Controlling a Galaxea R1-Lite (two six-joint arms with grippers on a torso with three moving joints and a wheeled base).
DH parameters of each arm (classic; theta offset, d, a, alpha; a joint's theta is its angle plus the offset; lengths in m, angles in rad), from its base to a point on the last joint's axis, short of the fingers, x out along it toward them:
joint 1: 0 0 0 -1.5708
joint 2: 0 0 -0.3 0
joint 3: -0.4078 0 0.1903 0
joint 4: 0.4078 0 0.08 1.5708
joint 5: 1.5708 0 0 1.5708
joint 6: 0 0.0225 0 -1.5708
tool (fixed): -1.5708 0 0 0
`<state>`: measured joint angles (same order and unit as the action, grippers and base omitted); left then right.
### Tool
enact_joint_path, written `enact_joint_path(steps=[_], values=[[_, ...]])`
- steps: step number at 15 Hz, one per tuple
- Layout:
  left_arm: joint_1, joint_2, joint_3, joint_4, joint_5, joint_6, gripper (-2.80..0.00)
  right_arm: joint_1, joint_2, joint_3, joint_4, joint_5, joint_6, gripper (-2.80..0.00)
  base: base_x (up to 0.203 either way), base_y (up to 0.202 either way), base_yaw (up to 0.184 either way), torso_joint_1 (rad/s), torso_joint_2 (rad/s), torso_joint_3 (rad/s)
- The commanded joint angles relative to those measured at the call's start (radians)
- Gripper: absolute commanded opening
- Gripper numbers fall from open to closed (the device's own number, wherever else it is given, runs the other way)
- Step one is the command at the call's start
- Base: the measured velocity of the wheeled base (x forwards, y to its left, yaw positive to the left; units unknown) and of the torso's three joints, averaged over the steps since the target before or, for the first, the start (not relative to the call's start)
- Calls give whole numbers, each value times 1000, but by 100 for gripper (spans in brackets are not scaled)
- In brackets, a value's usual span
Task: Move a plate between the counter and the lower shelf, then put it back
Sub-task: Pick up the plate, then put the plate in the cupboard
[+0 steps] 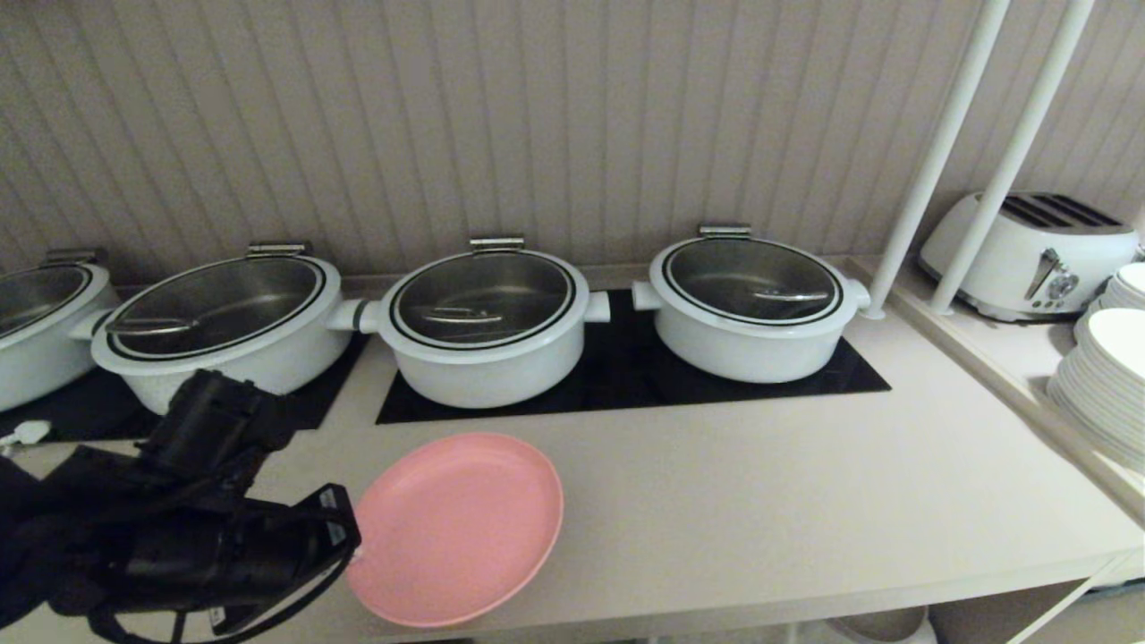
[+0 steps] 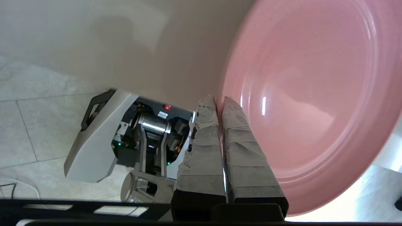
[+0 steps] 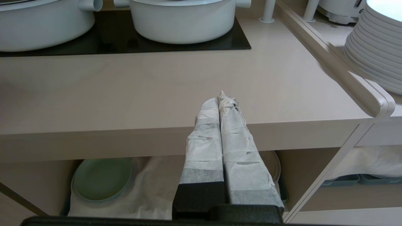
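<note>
The pink plate [image 1: 456,528] is at the front of the counter [image 1: 760,501], slightly tilted, its near edge past the counter's front edge. My left gripper [image 1: 353,539] is shut on the plate's left rim. In the left wrist view the taped fingertips [image 2: 232,105] pinch the rim of the plate [image 2: 314,94] beside the counter [image 2: 125,47]. My right gripper [image 3: 223,99] is shut on nothing, parked in front of the counter's front edge [image 3: 94,142]. Below it the lower shelf [image 3: 150,188] shows its white cloth lining.
Several white lidded pots [image 1: 487,326] stand on black hob panels [image 1: 626,380] behind the plate. A toaster [image 1: 1029,255], a stack of white plates [image 1: 1105,376] and two white poles [image 1: 939,152] are at the right. A green plate [image 3: 102,177] lies on the lower shelf.
</note>
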<state>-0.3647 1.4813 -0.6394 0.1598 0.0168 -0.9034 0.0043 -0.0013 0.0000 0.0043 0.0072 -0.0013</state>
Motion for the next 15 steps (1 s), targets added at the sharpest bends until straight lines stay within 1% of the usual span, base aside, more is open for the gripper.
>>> enact_joint_path(steps=[1, 5, 8, 11, 14, 15], values=[[0, -85, 0, 33, 4, -3, -280, 0, 1, 0, 0, 0, 0, -280, 0, 0, 0, 0, 0, 0], [-1, -198, 0, 107, 26, 1, -280, 0, 1, 0, 0, 0, 0, -280, 0, 0, 0, 0, 0, 0], [-2, -285, 1, 177, 29, 2, -280, 0, 1, 0, 0, 0, 0, -280, 0, 0, 0, 0, 0, 0], [-2, -356, 1, 199, 35, 4, -280, 0, 1, 0, 0, 0, 0, -280, 0, 0, 0, 0, 0, 0], [-2, -408, 4, 245, 40, 3, -280, 0, 1, 0, 0, 0, 0, -280, 0, 0, 0, 0, 0, 0], [-2, -427, 33, 245, 45, 5, -280, 0, 1, 0, 0, 0, 0, -280, 0, 0, 0, 0, 0, 0]])
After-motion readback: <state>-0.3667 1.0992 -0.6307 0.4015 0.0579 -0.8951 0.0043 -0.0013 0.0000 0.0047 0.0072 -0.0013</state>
